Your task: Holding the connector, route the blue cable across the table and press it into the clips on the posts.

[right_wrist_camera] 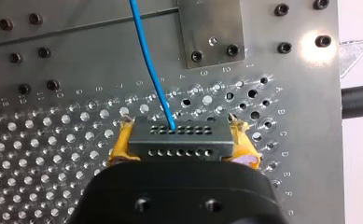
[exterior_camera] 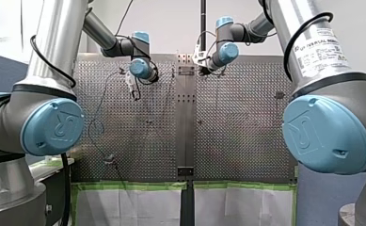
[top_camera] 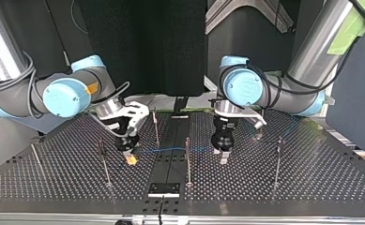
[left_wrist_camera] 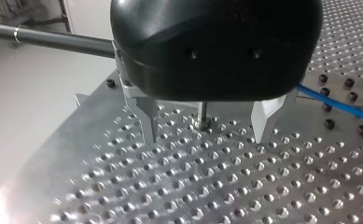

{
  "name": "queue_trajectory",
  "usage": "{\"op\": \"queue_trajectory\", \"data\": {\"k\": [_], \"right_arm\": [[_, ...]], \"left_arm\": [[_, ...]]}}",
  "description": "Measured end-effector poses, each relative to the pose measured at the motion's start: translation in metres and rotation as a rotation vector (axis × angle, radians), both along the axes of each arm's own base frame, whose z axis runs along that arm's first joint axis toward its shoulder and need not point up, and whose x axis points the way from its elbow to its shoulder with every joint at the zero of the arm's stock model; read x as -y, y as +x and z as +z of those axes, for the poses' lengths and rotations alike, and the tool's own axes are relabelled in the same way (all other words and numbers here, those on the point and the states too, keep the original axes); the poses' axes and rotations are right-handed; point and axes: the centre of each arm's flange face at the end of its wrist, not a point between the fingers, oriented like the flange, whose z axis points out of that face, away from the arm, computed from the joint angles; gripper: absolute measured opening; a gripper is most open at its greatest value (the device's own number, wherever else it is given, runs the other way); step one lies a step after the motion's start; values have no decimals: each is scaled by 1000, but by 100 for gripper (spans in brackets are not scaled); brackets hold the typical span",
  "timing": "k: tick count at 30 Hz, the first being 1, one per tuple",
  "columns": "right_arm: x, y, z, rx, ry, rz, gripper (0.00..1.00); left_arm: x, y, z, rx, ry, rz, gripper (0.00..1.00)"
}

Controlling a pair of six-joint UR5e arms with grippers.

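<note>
Our right gripper (right_wrist_camera: pixel 183 140) was clenched on the connector (right_wrist_camera: pixel 179 148), its yellow pads (right_wrist_camera: pixel 121 145) squeezing the two short ends of the grey block and holding it just above the desk (right_wrist_camera: pixel 53 154). The blue cable (right_wrist_camera: pixel 147 56) left the connector's upper row of holes and ran ahead over the perforated sheet, passing beside a small bolted plate (right_wrist_camera: pixel 212 30). In the top view this gripper stood left of the dark middle strip (top_camera: pixel 171 168), tips low over the desk. The cable stretched from it toward the view's right, crossing the strip, passing close by a post (top_camera: pixel 187 159) near the centre and reaching toward our left gripper (top_camera: pixel 223 158). We could not tell whether it sat in any clip there. Our left gripper was released: in its wrist view the metal fingers (left_wrist_camera: pixel 146 116) stood wide apart, tips just over the desk, and a thin rod (left_wrist_camera: pixel 201 114) rose from a hole ahead of the gap between them. The cable ran beside that gripper, apart from its fingers. More posts (top_camera: pixel 277 159) stood upright across the desk in the top view, one behind the right gripper, one nearer the camera at its left, and one well to the right of the left gripper. In the front view both grippers were at the desk's far end, the left one left of the strip and the right one just right of it, well apart from each other.
</note>
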Motion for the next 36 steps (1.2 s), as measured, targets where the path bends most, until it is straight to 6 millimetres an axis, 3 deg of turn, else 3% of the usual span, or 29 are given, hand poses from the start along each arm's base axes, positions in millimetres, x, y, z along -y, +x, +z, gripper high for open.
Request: {"op": "queue_trajectory", "data": {"k": [16, 21, 26, 36], "right_arm": [[2, -4, 0, -16, -1, -11, 0], [3, -7, 1, -15, -2, -16, 0], [5, -9, 3, -14, -4, -21, 0], [8, -13, 3, -13, -5, -28, 0]], "left_arm": [[11, -75, 8, -66, 13, -128, 100], [24, -94, 11, -82, 41, -171, 100], [39, -105, 15, -64, 45, -188, 100], [79, -114, 42, 16, 11, -191, 100]]}}
